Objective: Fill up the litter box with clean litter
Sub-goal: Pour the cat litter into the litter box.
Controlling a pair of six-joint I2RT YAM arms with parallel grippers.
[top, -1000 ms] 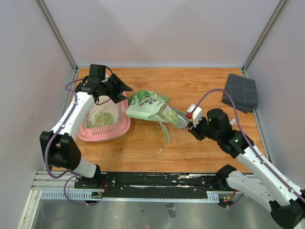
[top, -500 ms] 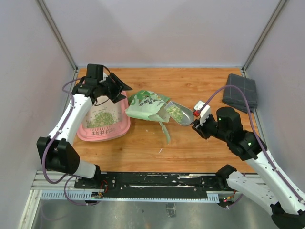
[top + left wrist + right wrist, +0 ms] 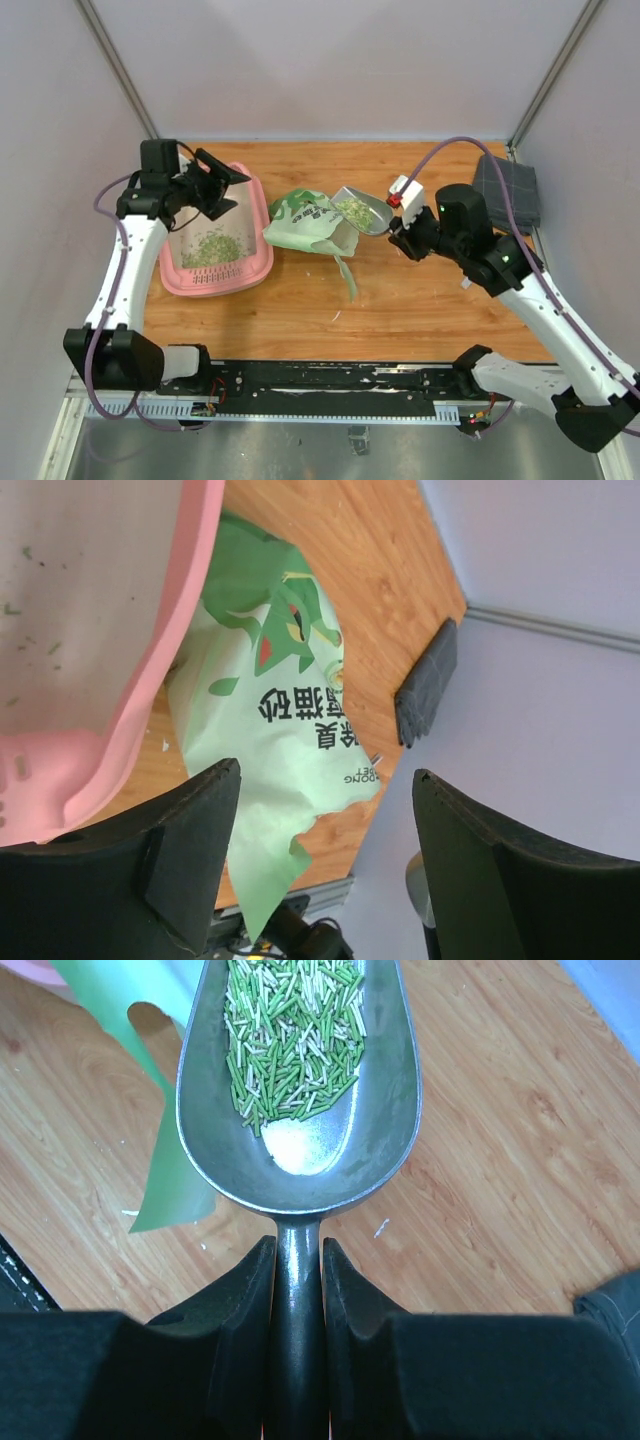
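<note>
Leftmost, upper left of the overhead frame: left gripper hangs over the far end of the litter box, fingers spread, holding nothing. Green litter lies in a patch on the box floor. Centre: printed green bag just beside the box. Right gripper pinches the handle of a metal scoop, loaded with litter, over the bag's right edge. Far right: grey cloth.

The right end effector holds a scoop of clean litter just beside the green bag.
</note>
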